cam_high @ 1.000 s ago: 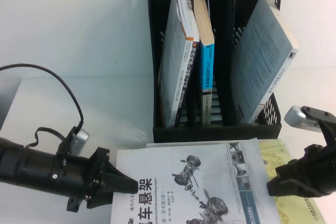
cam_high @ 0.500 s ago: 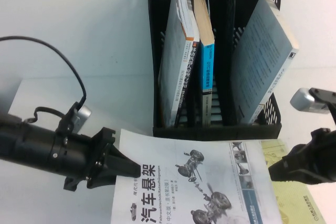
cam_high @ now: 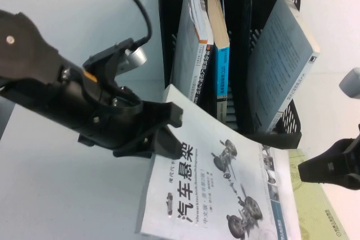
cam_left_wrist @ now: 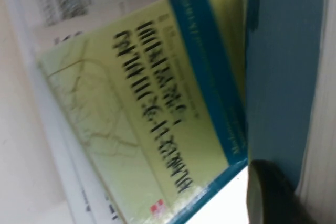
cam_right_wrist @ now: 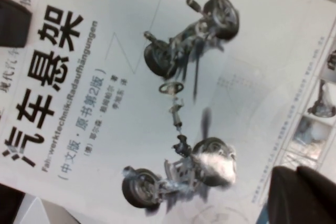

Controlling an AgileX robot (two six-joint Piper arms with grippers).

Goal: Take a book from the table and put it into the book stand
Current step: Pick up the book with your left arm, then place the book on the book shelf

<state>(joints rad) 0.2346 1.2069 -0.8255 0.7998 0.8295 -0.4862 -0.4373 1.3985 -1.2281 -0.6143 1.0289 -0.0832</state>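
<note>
One table [cam_high: 67, 195], one three-slot book stand [cam_high: 169, 54] holding four books, one white book [cam_high: 219, 195] tilted up before it, clamped at its edge by my left gripper [cam_high: 166, 133]; right gripper [cam_high: 315, 170] beside it, grip unreadable.

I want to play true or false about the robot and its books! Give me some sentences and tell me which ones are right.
1. The left gripper is shut on the book with the car parts on its cover. True.
2. The book stand has no books in it. False: several books stand in its compartments.
3. The right gripper is clamped on the grey-covered book. False: it hangs beside the white book's right edge, and that grey book leans in the stand's right compartment.
4. A yellow-green book lies under the white one. True.
5. The white book is already in the stand. False: it is lifted, tilted, in front of it.
</note>
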